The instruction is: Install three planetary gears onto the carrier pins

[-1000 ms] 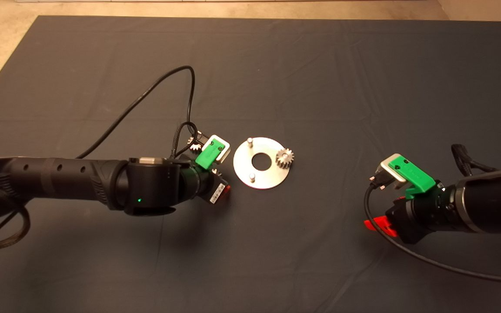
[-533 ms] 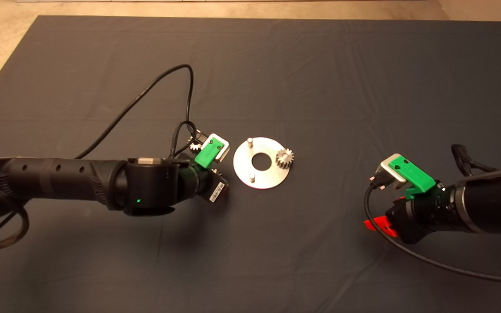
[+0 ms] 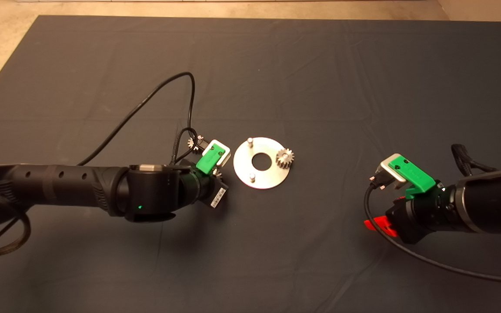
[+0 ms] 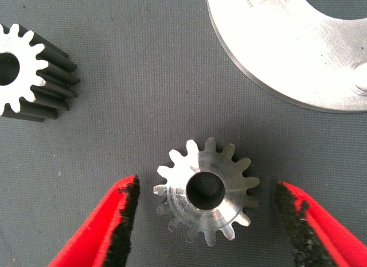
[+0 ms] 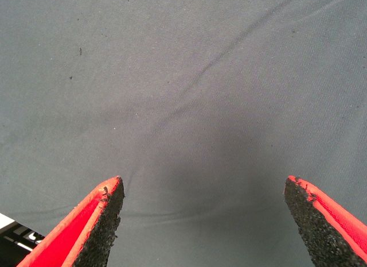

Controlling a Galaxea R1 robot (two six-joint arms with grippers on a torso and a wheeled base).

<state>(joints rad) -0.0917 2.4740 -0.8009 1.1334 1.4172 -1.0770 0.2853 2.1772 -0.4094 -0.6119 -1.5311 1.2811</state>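
Between the spread fingers of the left end effector a planetary gear lies on the dark mat covering the desk, beside the disc, whose carrier pins are cropped from the wrist view, while the right end effector hangs open over bare mat.

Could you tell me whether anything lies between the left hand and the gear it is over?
Nothing visible does. The left hand is open with the gear lying flat on the mat between its fingers, bare mat on both sides. The second loose gear and the disc lie clear of them.
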